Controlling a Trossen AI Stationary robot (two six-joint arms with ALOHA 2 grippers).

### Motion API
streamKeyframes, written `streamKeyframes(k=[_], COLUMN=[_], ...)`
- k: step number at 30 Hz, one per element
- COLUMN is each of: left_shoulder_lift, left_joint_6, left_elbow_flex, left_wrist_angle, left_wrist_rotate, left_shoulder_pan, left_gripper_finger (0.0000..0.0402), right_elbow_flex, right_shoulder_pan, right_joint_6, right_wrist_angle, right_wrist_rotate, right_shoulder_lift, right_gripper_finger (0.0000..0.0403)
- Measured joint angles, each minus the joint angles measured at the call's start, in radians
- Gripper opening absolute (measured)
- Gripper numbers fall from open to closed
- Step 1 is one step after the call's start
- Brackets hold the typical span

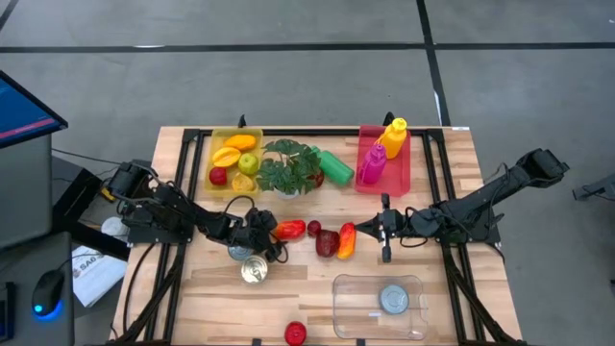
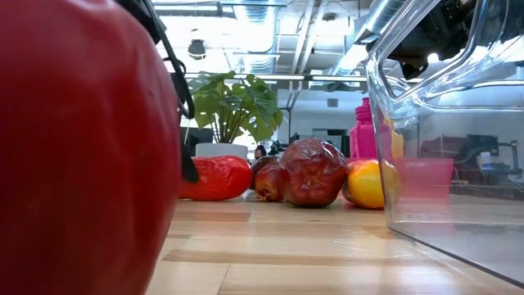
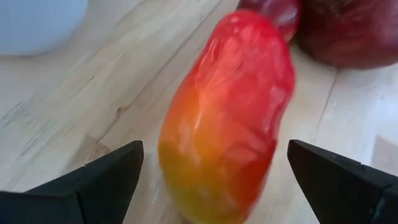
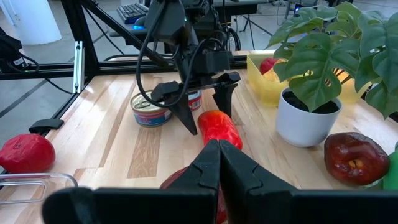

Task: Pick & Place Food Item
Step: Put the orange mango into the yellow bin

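Note:
A red-to-orange mango-like food item (image 3: 227,118) lies on its side on the wooden table (image 1: 192,298), near the middle (image 1: 289,230). My left gripper (image 1: 278,232) is open and low over the item's near end. One finger (image 3: 93,186) stands on each side of it with a gap, as the right wrist view also shows (image 4: 208,121). My right gripper (image 1: 384,234) is shut (image 4: 219,163) and hangs above the table to the right of the fruit cluster, touching nothing.
Beside the item lie a small red fruit (image 1: 313,228), a dark red apple (image 1: 328,243) and a red-yellow fruit (image 1: 347,240). A tin can (image 1: 254,270) stands close to my left gripper. At the front are a clear container (image 1: 378,306) and a red fruit (image 1: 296,333). Behind are a potted plant (image 1: 288,168) and two trays.

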Motion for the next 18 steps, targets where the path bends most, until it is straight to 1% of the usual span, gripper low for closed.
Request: streamKeyframes(k=[4,18], left_shoulder_lift=[0.0,0.0], left_joint_6=[0.046,0.045], left_elbow_flex=[0.0,0.0], left_wrist_angle=[0.048,0.059], left_wrist_rotate=[-0.017,-0.019], left_shoulder_pan=[0.0,0.0], left_gripper_finger=[0.0388,0.0383], right_elbow_flex=[0.0,0.0], right_shoulder_pan=[0.0,-0.001], right_joint_6=[0.0,0.0], right_wrist_angle=[0.0,0.0], right_wrist_rotate=[0.0,0.0], right_shoulder_lift=[0.0,0.0], right_gripper_finger=[0.0,0.0])
